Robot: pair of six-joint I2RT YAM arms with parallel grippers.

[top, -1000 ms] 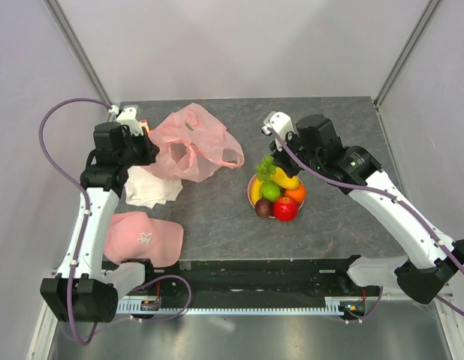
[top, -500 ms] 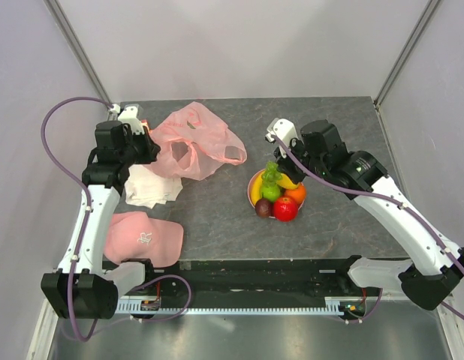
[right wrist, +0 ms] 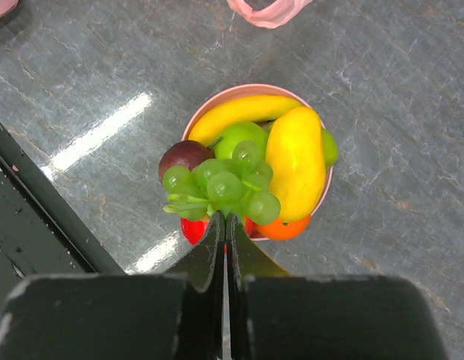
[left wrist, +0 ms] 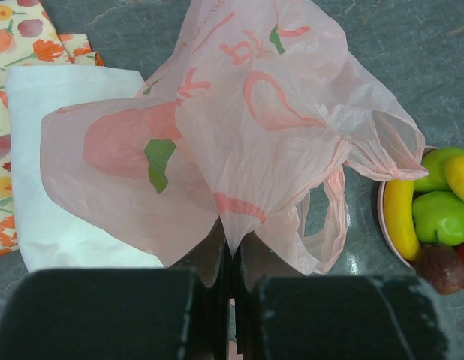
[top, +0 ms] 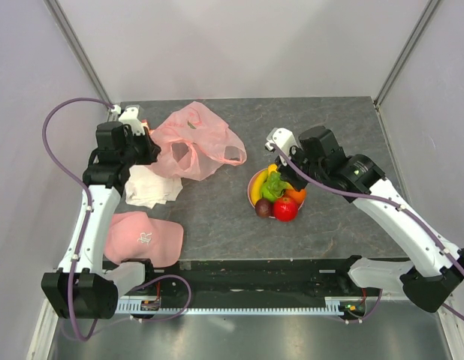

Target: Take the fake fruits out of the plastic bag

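While my right gripper is pinched fully shut on the stem of a bunch of green grapes, it holds them right over the pink plate, just above the fruit already piled there. Whether the grapes touch that fruit, I cannot tell. Under and around them lie the banana, a green apple, the mango, the plum, the red apple and the orange, all inside the plate's rim on the grey surface. My left gripper, well apart on the other side, is also closed tight, with a fold of the plastic bag caught between its fingers. The bag hangs slack and crumpled from that pinch, draped partly over a white cloth beside a fruit-printed cloth. The red and green shapes on it look like print rather than fruit, and I see no bulge inside it. I judge the emptying all but done: the grapes look like the last piece, and what is left is to set them on the pile, let go, and release the bag.
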